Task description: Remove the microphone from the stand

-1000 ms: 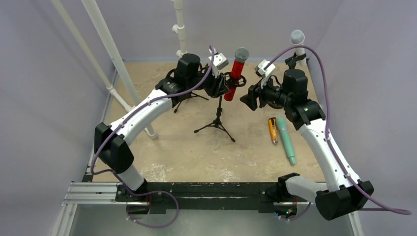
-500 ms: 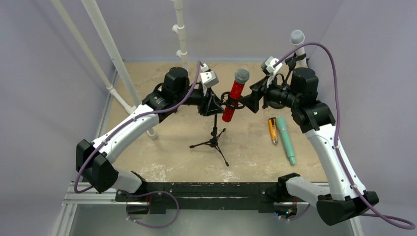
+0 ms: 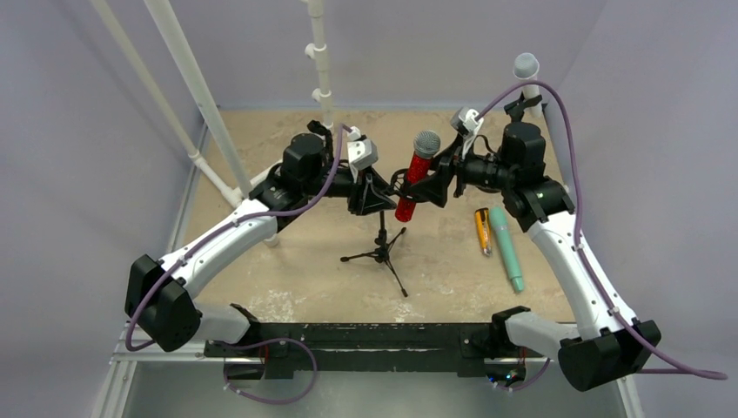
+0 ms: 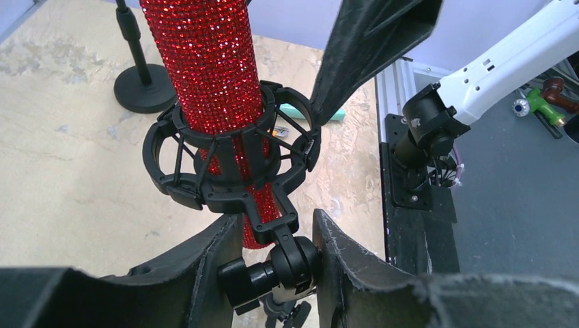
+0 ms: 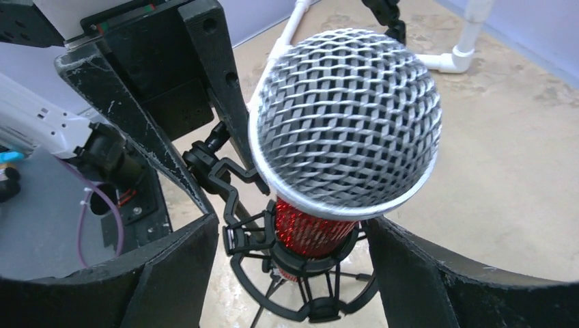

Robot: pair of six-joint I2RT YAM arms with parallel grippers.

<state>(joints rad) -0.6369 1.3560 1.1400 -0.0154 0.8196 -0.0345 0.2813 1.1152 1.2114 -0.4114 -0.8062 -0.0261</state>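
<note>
**Here, 2 robot claws meet at a red microphone on its stand**

Nearest the overhead camera, a black rail (image 3: 365,335) runs along the table's near edge and carries both arm bases. Beyond it lies the sandy table (image 3: 296,279). Near its middle, the 3 legs of a small black tripod stand (image 3: 380,253) show against it. Whether the legs touch the table cannot be told.

The stand's thin pole rises to a black shock mount (image 4: 225,160), a ring of struts. The red glittering microphone (image 3: 415,179) sits through that ring, above the middle of the table. It is tilted, with its grey mesh head (image 5: 345,116) uppermost and leaning toward the far right.

The left gripper (image 4: 278,242) comes in from the left. It is pinched on the stand's black swivel joint (image 4: 290,263), just under the mount, and both fingers press against the joint in the left wrist view. The right gripper (image 5: 292,232) comes in from the right at the microphone's red body, just beneath the mesh head. Its jaws are spread, with 1 finger on each side of the body and a gap on both sides.

To the right of the stand, a teal microphone (image 3: 506,248) lies flat on the table, with a small orange and yellow object (image 3: 481,231) just beside it. Farther back, white pipes (image 3: 198,96) stand at the left and middle. A grey-headed microphone (image 3: 526,66) stands in the far right corner.
</note>
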